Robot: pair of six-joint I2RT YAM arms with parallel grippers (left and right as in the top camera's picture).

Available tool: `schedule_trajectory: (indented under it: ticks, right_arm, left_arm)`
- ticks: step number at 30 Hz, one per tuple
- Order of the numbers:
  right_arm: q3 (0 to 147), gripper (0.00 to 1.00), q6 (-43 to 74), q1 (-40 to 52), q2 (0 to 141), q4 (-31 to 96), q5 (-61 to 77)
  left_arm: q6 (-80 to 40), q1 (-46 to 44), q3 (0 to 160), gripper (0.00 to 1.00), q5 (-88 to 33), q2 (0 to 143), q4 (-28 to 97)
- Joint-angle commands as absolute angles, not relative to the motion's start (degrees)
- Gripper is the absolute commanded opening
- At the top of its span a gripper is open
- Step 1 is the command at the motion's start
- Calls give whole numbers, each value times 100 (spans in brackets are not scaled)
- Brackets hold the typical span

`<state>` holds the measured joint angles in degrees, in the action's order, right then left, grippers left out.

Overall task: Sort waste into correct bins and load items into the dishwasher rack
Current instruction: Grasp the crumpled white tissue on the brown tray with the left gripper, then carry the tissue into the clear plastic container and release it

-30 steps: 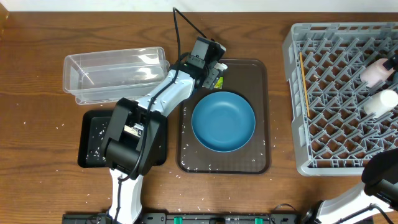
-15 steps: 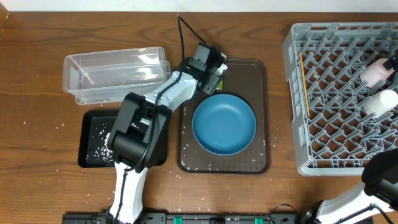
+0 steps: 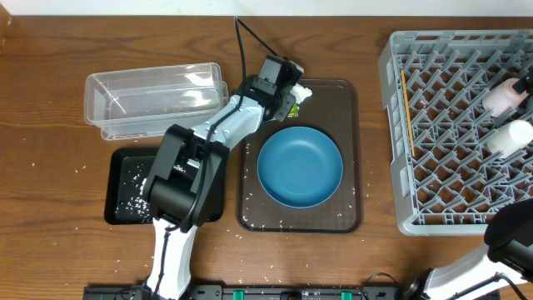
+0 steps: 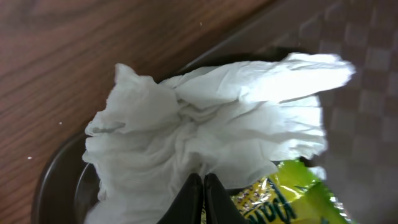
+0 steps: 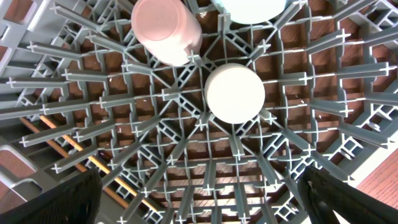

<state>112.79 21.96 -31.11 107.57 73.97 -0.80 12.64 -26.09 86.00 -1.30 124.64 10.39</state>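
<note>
A crumpled white napkin lies in the far left corner of the brown serving tray, partly over a green-yellow snack wrapper. My left gripper is shut, its tips pinching the napkin's near edge; from overhead it sits at that corner. The blue dish rests in the middle of the tray. My right gripper hangs open over the dishwasher rack. In the rack are a pink cup, a white cup, a light-blue bowl and chopsticks.
A clear tub stands at the back left. In front of it a black tray holds scattered rice grains, partly hidden under my left arm. Stray grains dot the wooden table around both.
My left gripper has gone from open to shut on the napkin at the tray's corner. A second ago the arm shifted slightly. The right arm has not moved.
</note>
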Motion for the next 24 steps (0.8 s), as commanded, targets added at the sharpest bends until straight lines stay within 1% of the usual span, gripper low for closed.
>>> schedule_trajectory:
  ticks: [1, 7, 11, 12, 14, 16, 17, 19, 24]
  right_arm:
    - [11301, 99, 2268, -3079, 10770, 7411, -60]
    - [11301, 99, 2268, -3079, 10770, 7411, -60]
    - [11301, 99, 2268, -3079, 10770, 7411, -60]
    - [11301, 99, 2268, -3079, 10770, 7411, -60]
    - [11301, 99, 2268, -3079, 10770, 7411, -62]
    - [11301, 99, 2268, -3079, 10770, 7411, -62]
    - [11301, 99, 2268, -3079, 10770, 7411, -60]
    - [11301, 99, 2268, -3079, 10770, 7411, -60]
    - [11301, 99, 2268, -3079, 10770, 7411, -60]
  left_arm:
    - [1164, -2589, 8617, 6, -128, 11974, 1039]
    - [819, -2589, 8617, 6, -64, 11566, 1055]
    - [797, -2587, 8617, 6, -67, 11351, 1081]
    - [760, -2587, 8617, 10, -69, 11330, 1083]
    - [587, -2589, 8615, 39, -80, 11330, 1083]
    - [519, -2596, 8615, 49, -158, 11426, 1133]
    - [519, -2596, 8615, 52, -226, 11498, 1151]
    - [519, -2596, 8615, 56, -395, 11642, 1166]
    - [519, -2596, 8615, 56, -539, 12092, 1048]
